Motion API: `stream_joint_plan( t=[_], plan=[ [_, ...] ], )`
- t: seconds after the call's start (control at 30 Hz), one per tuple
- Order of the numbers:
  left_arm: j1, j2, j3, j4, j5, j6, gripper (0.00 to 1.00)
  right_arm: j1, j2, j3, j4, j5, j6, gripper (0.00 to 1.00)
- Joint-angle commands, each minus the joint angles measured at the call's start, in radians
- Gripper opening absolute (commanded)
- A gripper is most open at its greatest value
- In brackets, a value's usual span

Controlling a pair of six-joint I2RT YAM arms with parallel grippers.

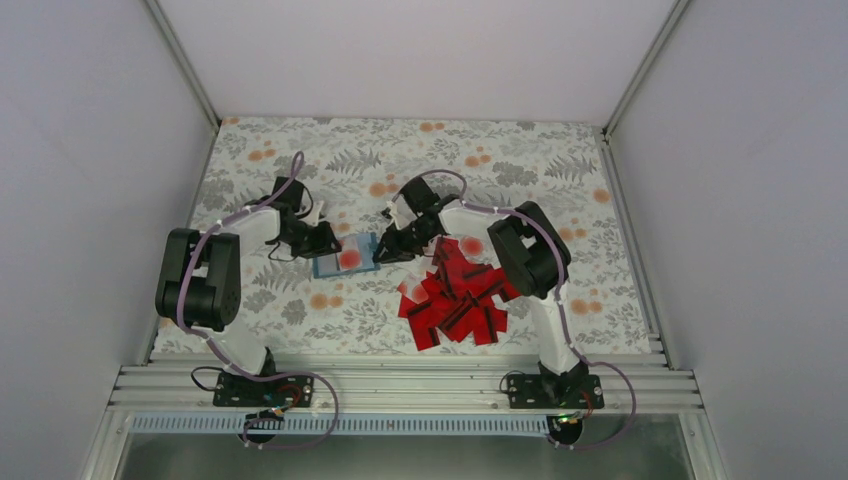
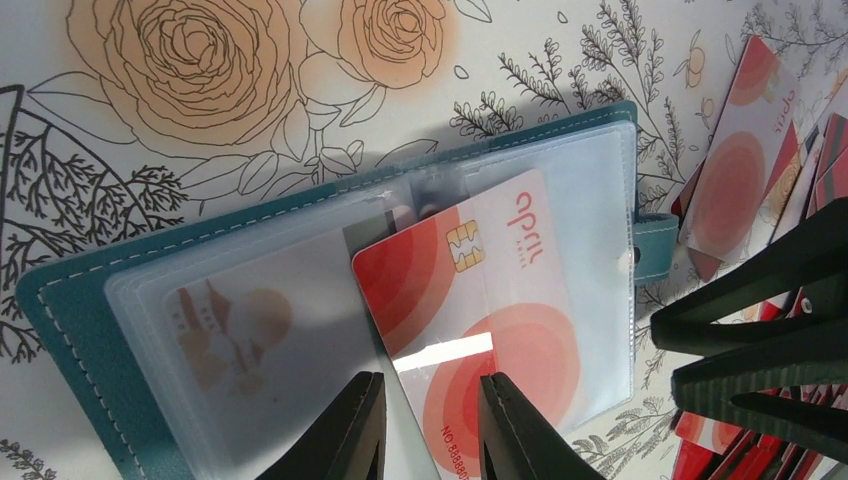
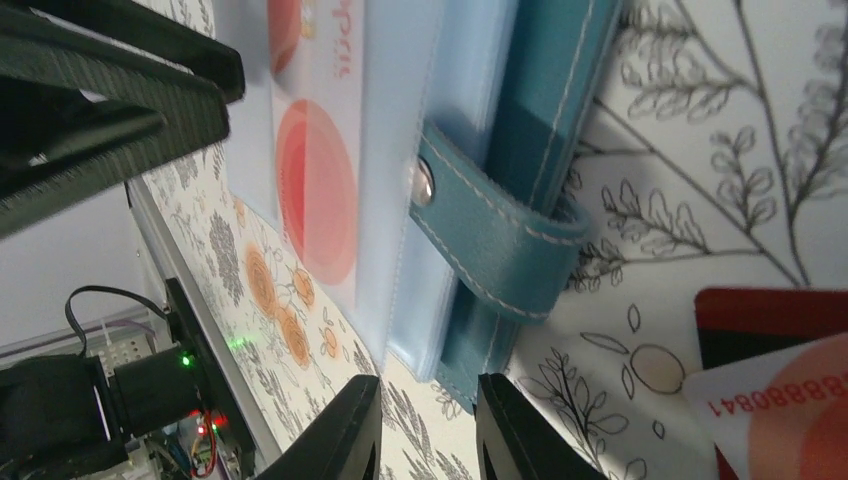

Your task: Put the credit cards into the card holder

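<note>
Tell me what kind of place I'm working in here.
Probably an enclosed robot test booth, not a home or shop: plain white walls on a metal frame, an aluminium rail carrying both arm bases, and a floral-print table cover.

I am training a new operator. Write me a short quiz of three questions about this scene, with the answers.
1. True or false: the wallet lies open on the table.
2. In the top view, the pile of red cards lies: A. left of the wallet; B. right of the wallet; C. under the wallet.
3. Which word is printed on the white card with the gold chip?
Key: 1 true; 2 B; 3 april.
</note>
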Motion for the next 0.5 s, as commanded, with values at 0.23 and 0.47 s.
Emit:
stream_joint_plan(
  t=[0.23, 0.47],
  plan=[
    [-0.017, 0.028, -0.007, 0.028, -0.025, -0.016, 0.24, -0.004, 0.001, 0.125, -0.009, 0.063, 0.053, 0.21],
    [-0.022, 0.054, -0.007, 0.049, -0.01, -0.014, 0.24, -0.004, 0.07, 0.178, -0.029, 0.087, 0.054, 0.18]
  ],
)
